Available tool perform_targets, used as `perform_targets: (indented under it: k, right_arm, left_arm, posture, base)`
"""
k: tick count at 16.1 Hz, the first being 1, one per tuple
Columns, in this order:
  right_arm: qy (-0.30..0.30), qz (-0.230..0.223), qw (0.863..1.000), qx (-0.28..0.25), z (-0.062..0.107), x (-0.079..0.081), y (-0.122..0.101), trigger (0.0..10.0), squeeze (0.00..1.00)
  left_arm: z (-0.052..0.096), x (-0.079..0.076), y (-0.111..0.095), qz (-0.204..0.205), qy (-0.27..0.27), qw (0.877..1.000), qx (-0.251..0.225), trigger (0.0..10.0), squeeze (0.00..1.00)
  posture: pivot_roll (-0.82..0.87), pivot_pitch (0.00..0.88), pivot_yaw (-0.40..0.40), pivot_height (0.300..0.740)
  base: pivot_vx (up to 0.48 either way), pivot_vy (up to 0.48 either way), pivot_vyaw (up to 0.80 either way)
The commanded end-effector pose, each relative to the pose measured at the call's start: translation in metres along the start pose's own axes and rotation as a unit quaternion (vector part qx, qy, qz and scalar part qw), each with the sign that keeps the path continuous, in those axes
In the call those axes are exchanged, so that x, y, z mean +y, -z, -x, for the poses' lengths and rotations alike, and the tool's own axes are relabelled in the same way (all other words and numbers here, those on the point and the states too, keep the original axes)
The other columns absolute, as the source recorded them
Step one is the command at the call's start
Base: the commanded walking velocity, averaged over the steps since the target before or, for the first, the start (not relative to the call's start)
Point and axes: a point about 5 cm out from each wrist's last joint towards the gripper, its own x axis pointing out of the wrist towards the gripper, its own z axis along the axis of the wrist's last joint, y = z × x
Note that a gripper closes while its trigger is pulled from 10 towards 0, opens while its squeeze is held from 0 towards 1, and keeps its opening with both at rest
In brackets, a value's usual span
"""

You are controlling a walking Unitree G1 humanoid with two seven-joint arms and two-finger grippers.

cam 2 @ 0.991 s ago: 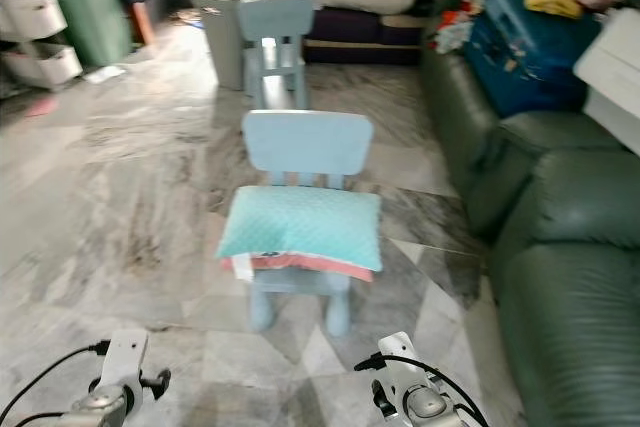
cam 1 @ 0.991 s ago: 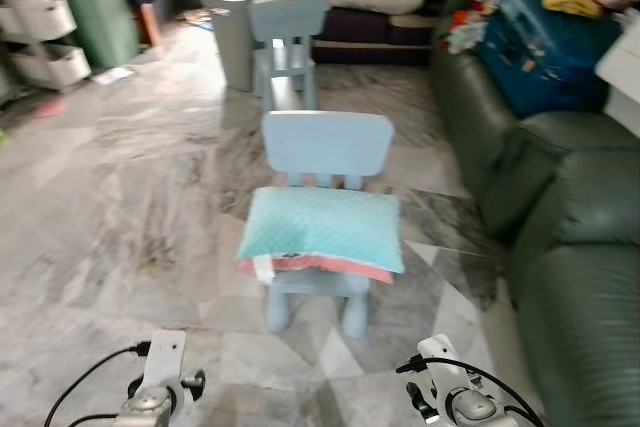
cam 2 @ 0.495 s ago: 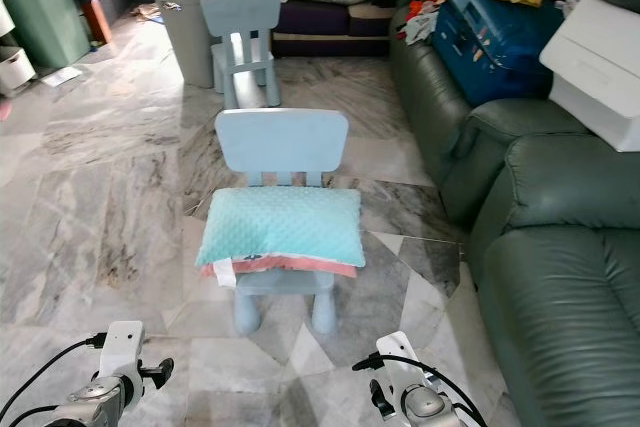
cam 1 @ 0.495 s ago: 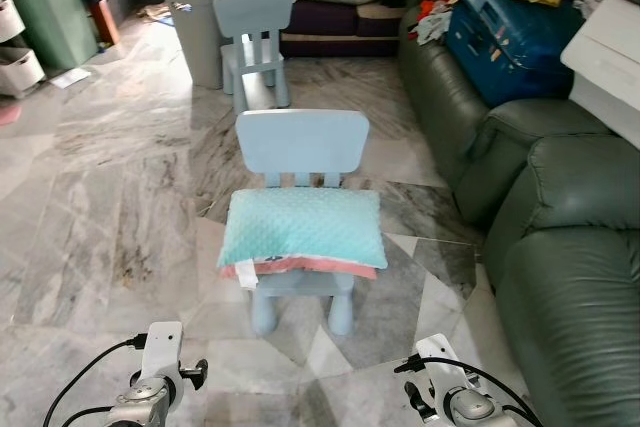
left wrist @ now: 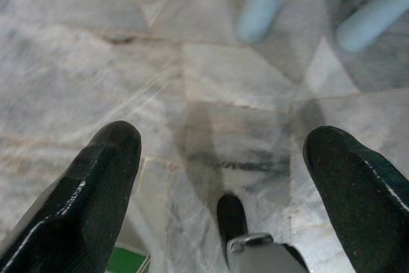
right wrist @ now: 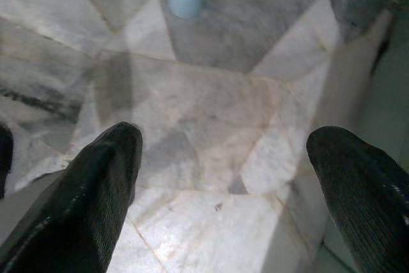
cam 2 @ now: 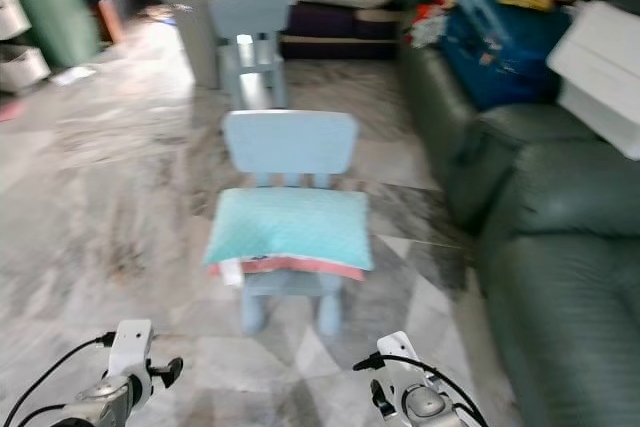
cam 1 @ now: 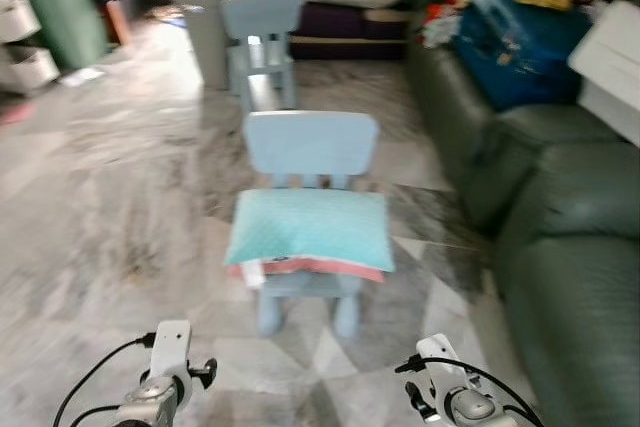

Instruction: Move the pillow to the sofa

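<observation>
Pillow (cam 1: 308, 231) lies flat on small blue chair (cam 1: 311, 147), untouched; sofa (cam 1: 560, 247) stands to our right. Left gripper (left wrist: 220, 177) and right gripper (right wrist: 223, 177) spread wide, empty, over marble floor (cam 1: 120, 207). We judge everything remains: approach, grasp, carry.

head views: both blurred, fine detail lost
chair (cam 1: 311, 143): seat hidden under the pillow (cam 1: 308, 230); its legs cut off at the edge ahead of the left gripper (left wrist: 220, 158)
sofa (cam 1: 560, 247): cut off at the frame edge, out to the side of the right gripper (right wrist: 223, 177)
clutter on sofa (cam 1: 520, 7): blurred, but a blue case, a yellow cloth and clothes show
shelves (cam 1: 35, 17): smeared, contents unclear
</observation>
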Motion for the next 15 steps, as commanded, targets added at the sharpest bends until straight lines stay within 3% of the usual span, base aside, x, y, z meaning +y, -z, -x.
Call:
perform_targets:
  k: [1,5,12,15]
  right_arm:
    - [0.000,0.000,1.000,-0.004,-0.0006,0.0006,-0.0037,10.0,0.00]
    - [-0.001,0.002,1.000,-0.004,-0.0007,0.0008,-0.0041,10.0,0.00]
    - [-0.001,0.001,1.000,-0.003,-0.0008,0.0014,-0.0041,10.0,0.00]
    - [-0.002,0.003,1.000,-0.002,-0.0008,0.0013,-0.0040,10.0,0.00]
  left_arm:
    - [0.0005,0.0027,0.0020,0.001,-0.002,1.000,0.005,10.0,0.00]
    - [0.0007,0.0021,0.0036,0.000,0.001,1.000,0.006,10.0,0.00]
    - [0.0008,0.0028,0.0034,-0.002,0.003,1.000,0.006,10.0,0.00]
    - [0.0008,0.0026,0.0033,-0.005,0.002,1.000,0.007,10.0,0.00]
  posture:
    - [-0.11,0.000,0.021,0.740]
    - [-0.11,0.000,0.022,0.740]
    - [-0.11,0.000,0.024,0.740]
    - [-0.11,0.000,0.023,0.740]
  base:
    - [0.277,0.000,0.00]
    - [0.352,0.000,0.00]
    - [0.401,0.254,0.00]
    - [0.402,0.245,-0.76]
